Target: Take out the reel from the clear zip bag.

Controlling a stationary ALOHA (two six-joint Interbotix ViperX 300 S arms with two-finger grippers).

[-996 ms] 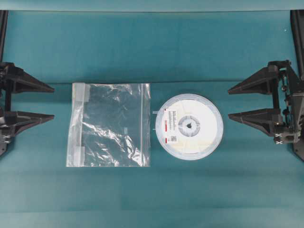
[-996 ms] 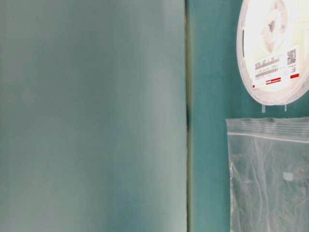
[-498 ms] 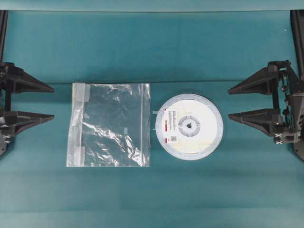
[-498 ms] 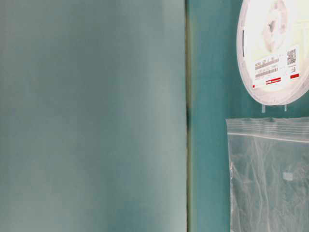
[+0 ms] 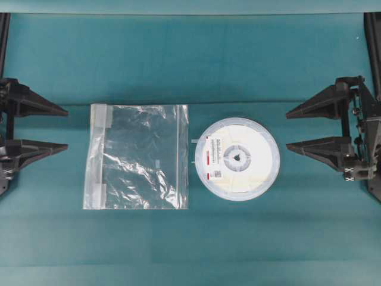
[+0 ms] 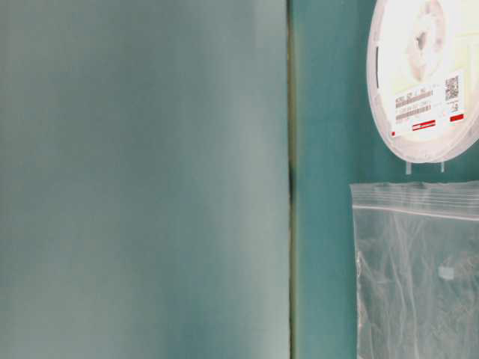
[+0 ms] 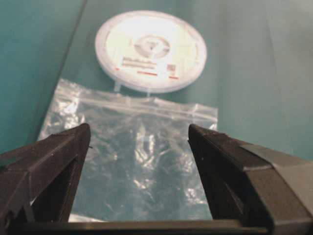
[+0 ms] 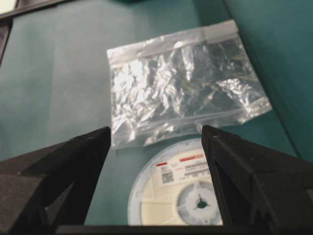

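The reel (image 5: 237, 158) lies flat on the teal surface (image 5: 190, 59), outside and just right of the clear zip bag (image 5: 138, 157). Both sit between the left gripper (image 5: 64, 128) and right gripper (image 5: 288, 130), whose fingers (image 5: 315, 105) are spread wide and hold nothing.

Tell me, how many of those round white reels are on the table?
1. The reel lies flat on the table, just right of the clear zip bag, outside it. The bag looks empty, so none seems hidden.
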